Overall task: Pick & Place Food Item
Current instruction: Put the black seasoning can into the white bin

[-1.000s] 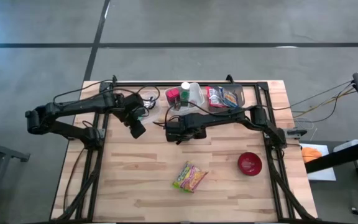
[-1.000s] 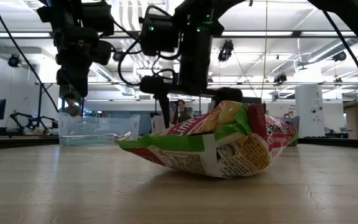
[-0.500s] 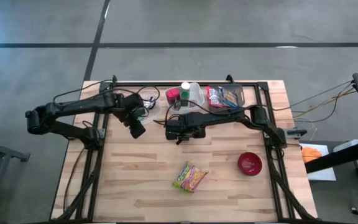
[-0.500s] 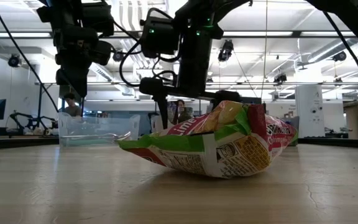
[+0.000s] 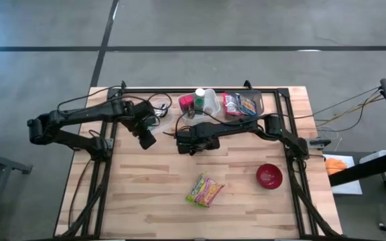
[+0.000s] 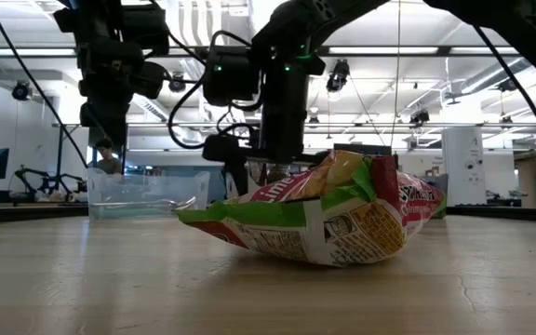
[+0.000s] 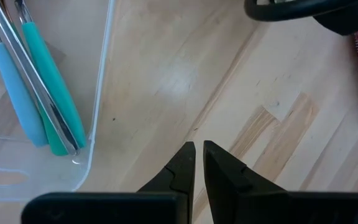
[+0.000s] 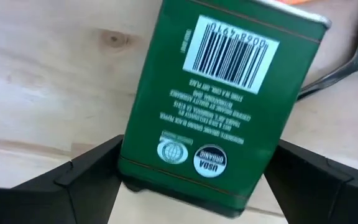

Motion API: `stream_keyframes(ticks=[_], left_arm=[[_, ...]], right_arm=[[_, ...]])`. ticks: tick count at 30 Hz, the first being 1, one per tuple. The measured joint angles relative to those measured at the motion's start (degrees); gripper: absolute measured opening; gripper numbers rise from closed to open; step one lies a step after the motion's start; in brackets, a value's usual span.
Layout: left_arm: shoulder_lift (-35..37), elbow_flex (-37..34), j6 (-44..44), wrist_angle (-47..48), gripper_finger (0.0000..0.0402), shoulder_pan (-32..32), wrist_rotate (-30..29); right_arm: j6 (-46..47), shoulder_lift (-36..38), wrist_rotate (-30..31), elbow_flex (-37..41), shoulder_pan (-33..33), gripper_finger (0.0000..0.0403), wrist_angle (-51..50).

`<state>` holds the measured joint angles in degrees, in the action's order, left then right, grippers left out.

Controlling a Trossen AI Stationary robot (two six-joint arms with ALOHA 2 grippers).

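A green tin [image 8: 222, 99] with a barcode lies flat on the wooden table. My right gripper [image 8: 197, 171] points down over it near the table's middle [image 5: 188, 142], open, with one finger on each side of the tin's near end; I see no touch. The gripper body hides the tin in the high view. A green-and-pink snack bag [image 5: 205, 190] lies flat nearer the front edge and fills the low view [image 6: 324, 219]. My left gripper [image 7: 197, 152] [image 5: 147, 141] hangs shut and holds nothing above bare wood, left of the right gripper.
A clear tray [image 7: 98, 93] holding teal-handled utensils [image 7: 48, 93] lies beside my left gripper. A dark grey bin with packets and a clear bin with red boxes and a green, white-capped bottle [image 5: 200, 94] stand along the far edge. A red bowl [image 5: 269, 175] sits front right.
My right gripper has sunk toward the table over the green tin, still open, and edged slightly toward the table's left.
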<state>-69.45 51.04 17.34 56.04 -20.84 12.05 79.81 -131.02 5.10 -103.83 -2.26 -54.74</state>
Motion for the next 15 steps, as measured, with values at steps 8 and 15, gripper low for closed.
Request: stream_keyframes(ticks=[8, 15], left_arm=[[0.0, 0.0, 0.0, 0.2, 0.0036, 0.0, 0.0], [0.0, 0.0, 0.0, 1.0, 0.0036, 0.0, 0.0]], right_arm=[[0.2, -0.1, 0.8, 0.0, 0.0, 0.0323, -0.8], [0.5, -0.1, 1.4, 0.0, 0.0, 0.0275, -0.8]])
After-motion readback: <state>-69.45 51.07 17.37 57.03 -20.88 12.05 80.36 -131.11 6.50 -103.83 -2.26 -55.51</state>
